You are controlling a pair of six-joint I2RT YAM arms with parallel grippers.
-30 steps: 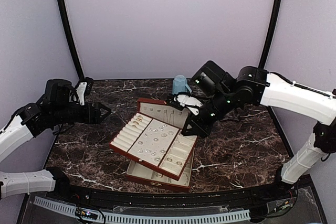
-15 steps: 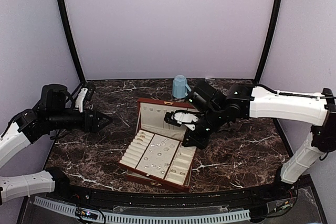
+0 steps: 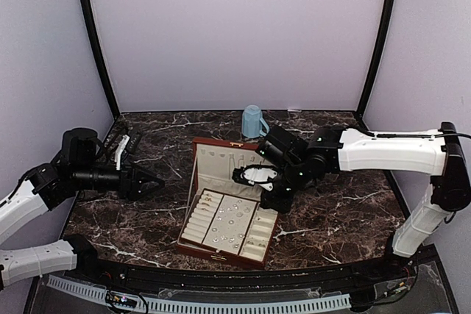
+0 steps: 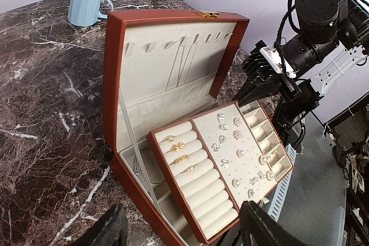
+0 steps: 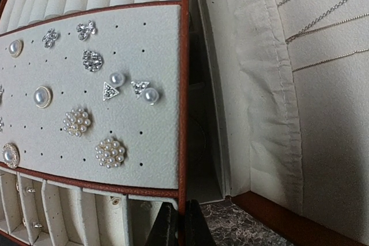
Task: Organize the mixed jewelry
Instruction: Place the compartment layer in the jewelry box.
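**Top external:** The left gripper (image 3: pixel 151 182) is seen with jaws apart and empty. The reddish-brown box (image 3: pixel 221 158) is set ahead of it on the table (image 3: pixel 338 211). The right gripper (image 3: pixel 268 198) is closed at the edge of the slotted tray (image 3: pixel 228 220).

**Left wrist:** The fingers (image 4: pixel 109 231) are spread, and the mixed jewelry (image 4: pixel 230 142) is pinned to the tray just beyond them.

**Right wrist:** The tips are clamped together on the tray's red rim. The jewelry is ranged to their left, and the chains (image 5: pixel 323 4) hang to their right.

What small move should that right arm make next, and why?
Probably lower the tray flat into the box: the right pincer is shut on the tray's rim, and the tray looks raised and askew over the box's base.
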